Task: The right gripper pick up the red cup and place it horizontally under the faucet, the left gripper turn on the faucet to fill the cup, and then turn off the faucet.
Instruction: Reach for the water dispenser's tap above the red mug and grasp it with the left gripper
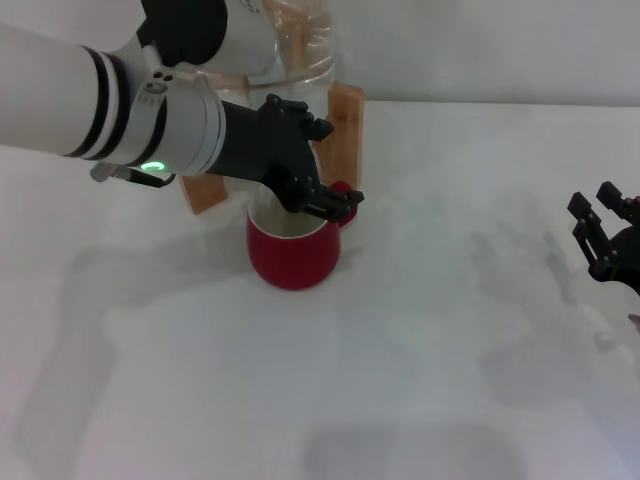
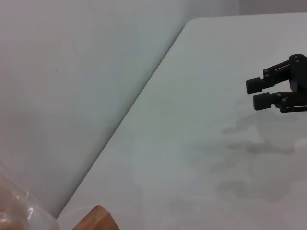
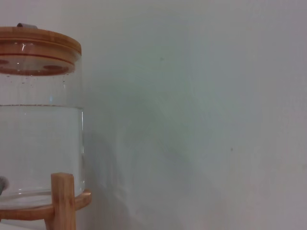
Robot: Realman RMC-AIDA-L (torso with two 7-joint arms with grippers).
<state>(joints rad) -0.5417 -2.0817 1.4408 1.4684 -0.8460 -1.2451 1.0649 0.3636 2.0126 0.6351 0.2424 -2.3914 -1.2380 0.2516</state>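
Observation:
The red cup (image 1: 295,262) stands upright on the white table, just in front of the wooden stand (image 1: 345,125) of the clear water jug (image 1: 300,40). My left gripper (image 1: 330,205) reaches in over the cup's far rim, close to the stand. The faucet is hidden behind that gripper. My right gripper (image 1: 600,225) hangs empty at the far right edge of the table, well away from the cup. It also shows in the left wrist view (image 2: 259,93), with its fingers close together. The right wrist view shows the jug (image 3: 41,143), about half full of water.
The white table (image 1: 420,380) stretches in front of and to the right of the cup. A pale wall (image 3: 201,96) stands right behind the jug. The stand's corner (image 2: 98,219) shows in the left wrist view.

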